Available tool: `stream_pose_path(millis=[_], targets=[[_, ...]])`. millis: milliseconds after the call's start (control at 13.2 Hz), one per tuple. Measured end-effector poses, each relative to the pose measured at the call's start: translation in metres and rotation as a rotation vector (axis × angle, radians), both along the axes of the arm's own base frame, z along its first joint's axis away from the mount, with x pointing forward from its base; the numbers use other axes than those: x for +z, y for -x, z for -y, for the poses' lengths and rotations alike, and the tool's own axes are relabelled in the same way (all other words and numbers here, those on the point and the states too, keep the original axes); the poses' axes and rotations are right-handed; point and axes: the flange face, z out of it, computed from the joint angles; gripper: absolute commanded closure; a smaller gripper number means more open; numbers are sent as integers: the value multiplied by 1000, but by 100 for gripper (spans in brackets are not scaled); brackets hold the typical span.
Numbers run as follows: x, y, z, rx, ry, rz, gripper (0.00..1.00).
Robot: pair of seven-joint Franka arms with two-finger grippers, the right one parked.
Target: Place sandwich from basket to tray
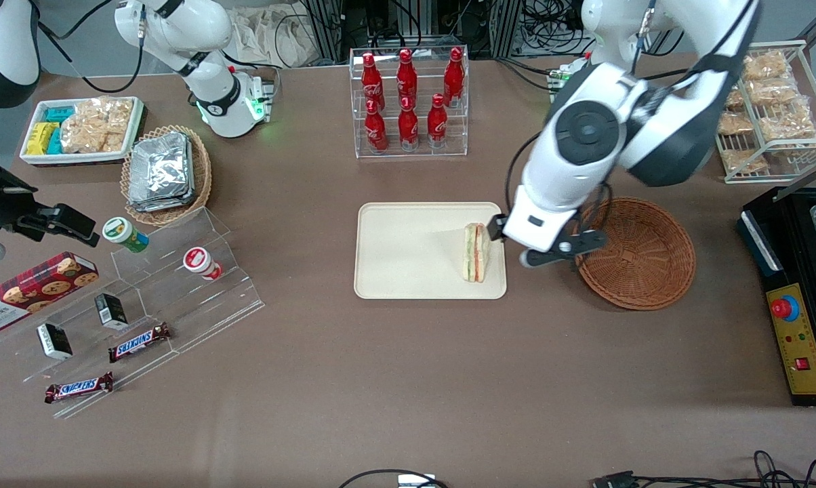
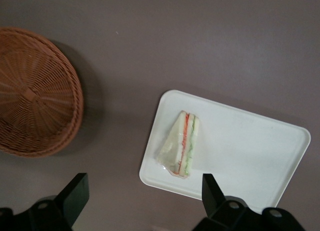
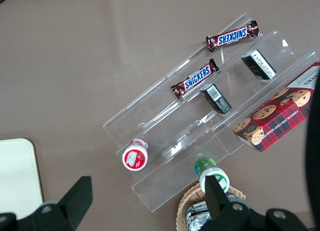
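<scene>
The sandwich (image 1: pixel 476 253) (image 2: pixel 180 143), a wrapped white wedge with green and red-orange layers, lies on the cream tray (image 1: pixel 408 251) (image 2: pixel 250 151), at the tray's end nearest the basket. The reddish-brown wicker basket (image 1: pixel 635 254) (image 2: pixel 35 91) stands empty beside the tray, toward the working arm's end of the table. My gripper (image 1: pixel 562 248) (image 2: pixel 142 186) hangs above the gap between tray and basket, open, with nothing between its fingers (image 2: pixel 76 187). It is raised clear of the sandwich.
A clear rack of red bottles (image 1: pixel 408 102) stands farther from the front camera than the tray. A tan basket of foil packets (image 1: pixel 166 173), a white dish of snacks (image 1: pixel 83 130) and an acrylic stand (image 1: pixel 150 305) lie toward the parked arm's end. A wire rack (image 1: pixel 770 108) and a black box (image 1: pixel 798 298) are near the basket.
</scene>
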Motion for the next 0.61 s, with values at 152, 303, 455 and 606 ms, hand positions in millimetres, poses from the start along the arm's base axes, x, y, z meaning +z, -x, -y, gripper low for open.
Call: stream_pose_path(millis=[152, 303, 455, 606], targets=[[25, -17, -45, -9, 12, 29, 0], [44, -20, -85, -1, -2, 33, 0], [65, -13, -126, 6, -2, 19, 0], [81, -1, -171, -23, -11, 28, 0]])
